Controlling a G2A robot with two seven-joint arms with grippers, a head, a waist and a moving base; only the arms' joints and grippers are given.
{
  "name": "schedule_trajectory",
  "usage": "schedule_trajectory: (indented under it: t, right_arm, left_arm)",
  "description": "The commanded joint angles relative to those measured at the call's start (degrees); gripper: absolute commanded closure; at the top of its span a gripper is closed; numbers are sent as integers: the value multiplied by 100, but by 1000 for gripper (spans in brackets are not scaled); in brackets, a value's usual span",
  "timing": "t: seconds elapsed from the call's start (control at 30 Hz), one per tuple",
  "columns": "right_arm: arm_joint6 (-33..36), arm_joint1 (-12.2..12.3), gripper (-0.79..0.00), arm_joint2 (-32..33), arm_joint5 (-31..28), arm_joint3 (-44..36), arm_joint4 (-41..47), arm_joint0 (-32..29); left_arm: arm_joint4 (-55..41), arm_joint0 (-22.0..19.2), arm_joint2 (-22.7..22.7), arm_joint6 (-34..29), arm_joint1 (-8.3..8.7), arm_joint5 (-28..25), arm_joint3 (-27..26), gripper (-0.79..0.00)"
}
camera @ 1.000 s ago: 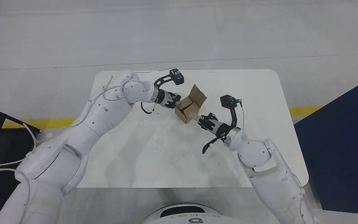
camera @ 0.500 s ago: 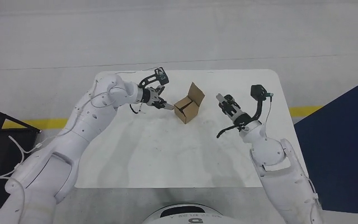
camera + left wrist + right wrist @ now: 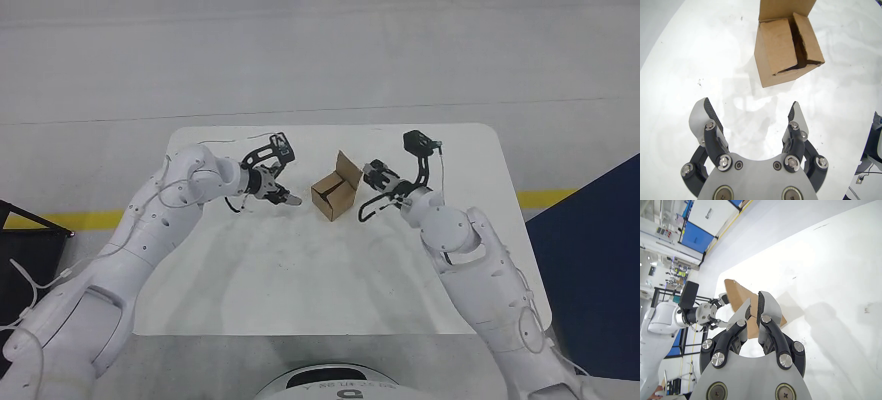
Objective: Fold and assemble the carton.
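Note:
A small brown carton [image 3: 334, 193] stands on the white table [image 3: 300, 280], one flap [image 3: 349, 165] raised at its far side. In the left wrist view the carton [image 3: 785, 55] has its other top flaps folded in loosely, with dark gaps between them. My left gripper [image 3: 286, 197] sits a short way left of it, low over the table, and in its own view this gripper [image 3: 750, 104] is open and empty. My right gripper [image 3: 372, 173] is close beside the carton's right side; its fingers [image 3: 770, 306] are shut, with the carton [image 3: 738, 294] just behind them.
The table's far edge runs close behind the carton. Bare tabletop spreads toward the near side. A blue panel [image 3: 600, 250] stands off the table's right end. The left gripper [image 3: 723, 311] faces the right wrist view from beyond the carton.
Both grippers left the carton a second ago and drew apart. The right one has since swung back to the carton's right side; the left one stays off to the left.

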Motion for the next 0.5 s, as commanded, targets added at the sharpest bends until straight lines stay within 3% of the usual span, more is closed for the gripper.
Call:
schedule_trajectory:
  t: [0.0,0.2,0.47]
  right_arm:
    - [487,16,-145,-72,-95,57,-57,98]
    - [1395,24,-151,-571,-116,184,-625,379]
    - [1752,-72,-169,-1165,-1,349,-708,703]
  left_arm:
    - [8,-56,40,42,-38,1,50,-785]
    - [41,-178,150,171,-142,-40,246,-785]
    - [79,-261,170,367,-215,-93,569,-785]
